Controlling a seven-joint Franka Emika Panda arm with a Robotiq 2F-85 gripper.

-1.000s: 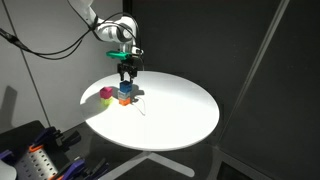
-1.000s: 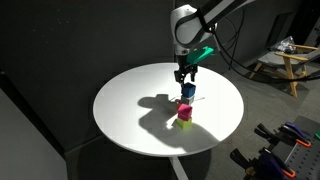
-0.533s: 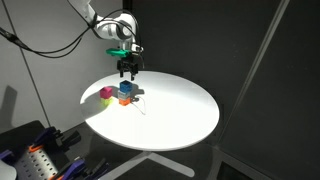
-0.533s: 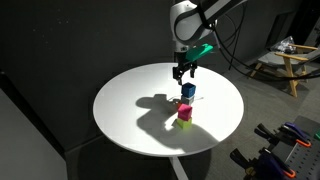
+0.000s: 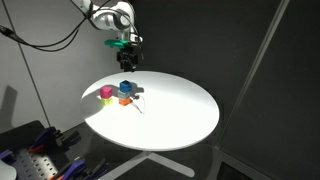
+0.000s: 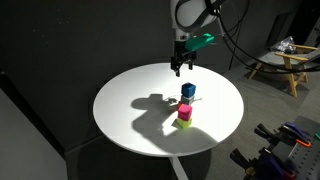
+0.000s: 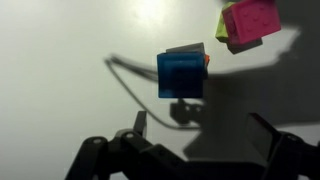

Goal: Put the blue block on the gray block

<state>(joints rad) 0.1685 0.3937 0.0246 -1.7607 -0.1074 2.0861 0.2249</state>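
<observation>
Leave blue block seated on gray block — back off clean.
With fingers spread wide and empty above the tabletop, rise straight — no drift near the stack.

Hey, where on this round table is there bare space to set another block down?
Most of the table is bare: the whole wide stretch from the blue block across to the opposite rim. It is crowded only near one edge, where the blue block, pink block and orange block cluster under the gripper.
</observation>
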